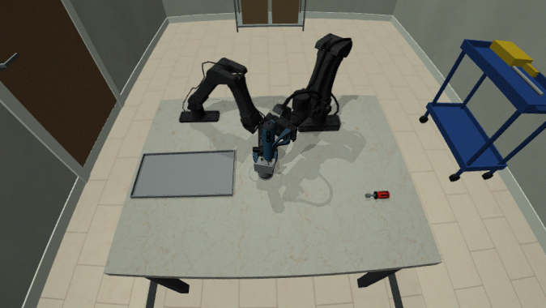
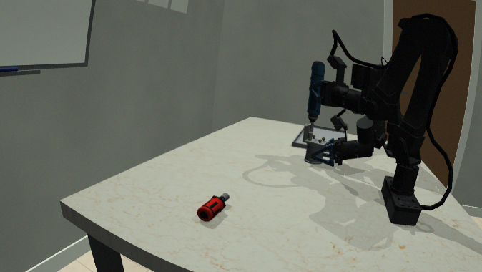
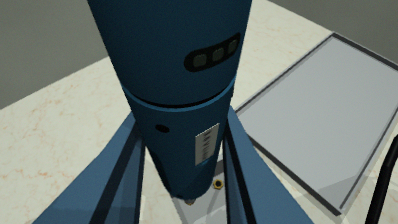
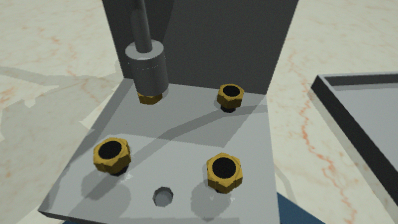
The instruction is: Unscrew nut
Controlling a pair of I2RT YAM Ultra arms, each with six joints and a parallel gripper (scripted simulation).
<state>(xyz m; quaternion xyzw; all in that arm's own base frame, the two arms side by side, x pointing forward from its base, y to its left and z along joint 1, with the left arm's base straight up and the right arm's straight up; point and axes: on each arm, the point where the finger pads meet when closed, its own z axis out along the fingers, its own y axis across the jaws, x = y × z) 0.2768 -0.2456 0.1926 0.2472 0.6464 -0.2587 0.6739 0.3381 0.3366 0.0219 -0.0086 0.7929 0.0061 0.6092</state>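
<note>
My left gripper (image 3: 183,111) is shut on the dark blue electric nut driver (image 1: 268,139) (image 2: 317,75) (image 3: 170,60), held nearly upright. Its socket (image 4: 149,75) is over the back-left nut (image 4: 150,99) in the right wrist view; only that nut's lower rim shows, close to the plate. The other nuts (image 4: 112,155) (image 4: 224,171) (image 4: 230,96) sit raised on their studs. The grey bracket (image 4: 200,45) (image 2: 307,132) is on the round joint module (image 1: 266,176) (image 2: 312,152), which stands upright. My right gripper (image 2: 320,156) is low at the module, shut on its body; the grip is partly hidden.
A shallow grey tray (image 1: 233,174) (image 3: 285,171) (image 4: 360,150) lies beside the module, left of it in the top view. A red-handled tool (image 1: 381,194) (image 2: 211,208) lies on the table, far from both arms. The two arms are close together at the module.
</note>
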